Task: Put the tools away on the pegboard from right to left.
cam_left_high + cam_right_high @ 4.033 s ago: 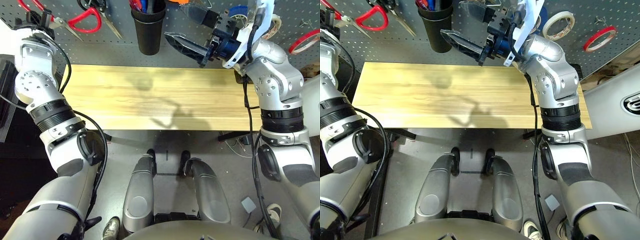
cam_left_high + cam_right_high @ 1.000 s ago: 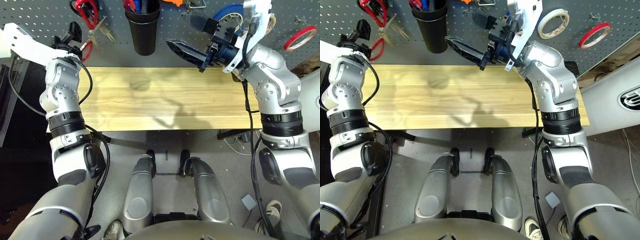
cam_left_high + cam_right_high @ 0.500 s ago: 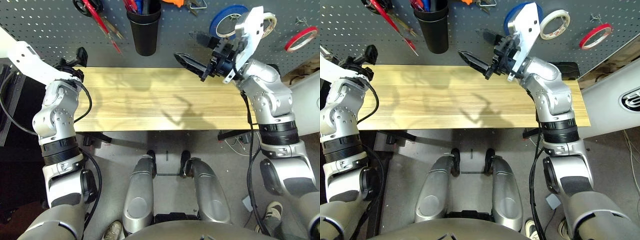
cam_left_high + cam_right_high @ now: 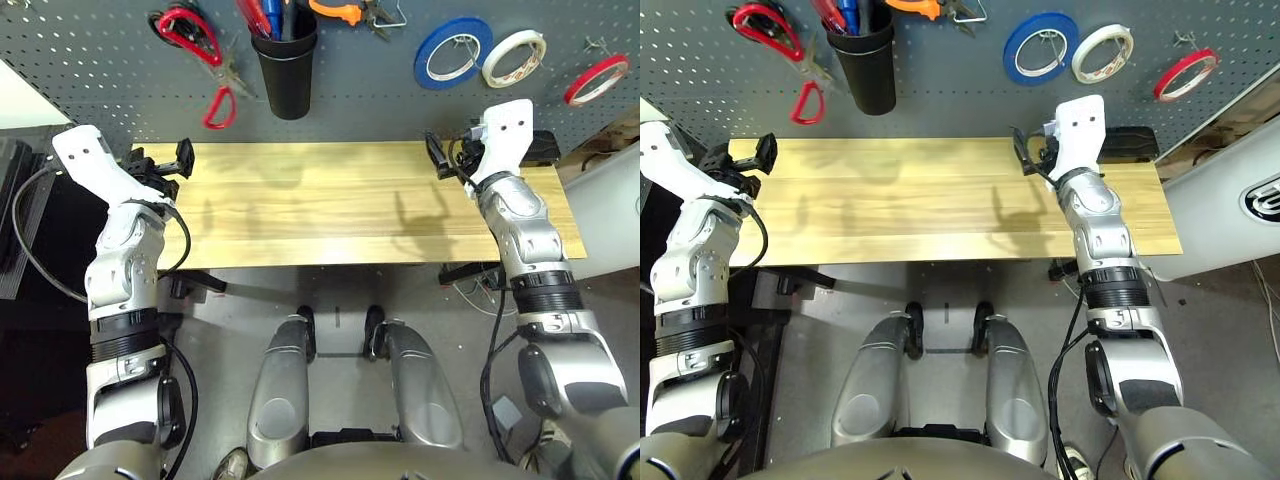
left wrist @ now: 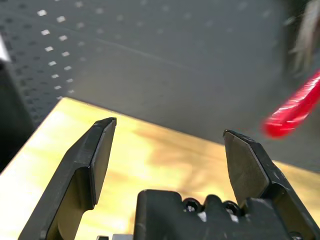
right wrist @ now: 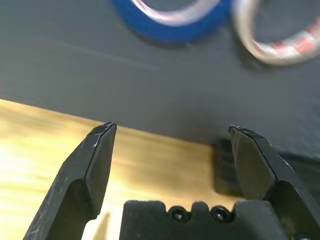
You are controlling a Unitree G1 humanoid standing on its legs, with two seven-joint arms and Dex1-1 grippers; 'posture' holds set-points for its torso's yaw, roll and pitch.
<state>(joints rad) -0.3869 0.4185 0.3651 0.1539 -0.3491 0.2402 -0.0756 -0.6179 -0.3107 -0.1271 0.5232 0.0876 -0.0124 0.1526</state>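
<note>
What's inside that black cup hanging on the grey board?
The black cup on the board holds a few handles sticking up above its rim: a red one and a blue one. Their lower parts are hidden by the cup's wall, so the tool tips cannot be seen.

The pegboard (image 4: pixel 100 50), a dark grey panel dotted with rows of small holes, stands upright along the far side. All four tools hang on it. The thin red tape ring (image 4: pixel 596 79) hangs at the far right. The orange-handled pliers (image 4: pixel 345 11) hang near the middle, just right of a black cup (image 4: pixel 285 72). The red-handled screwdriver (image 4: pixel 255 15) stands in the cup. The red-handled scissors (image 4: pixel 205 60) hang at the left, one loop lowest.
</note>
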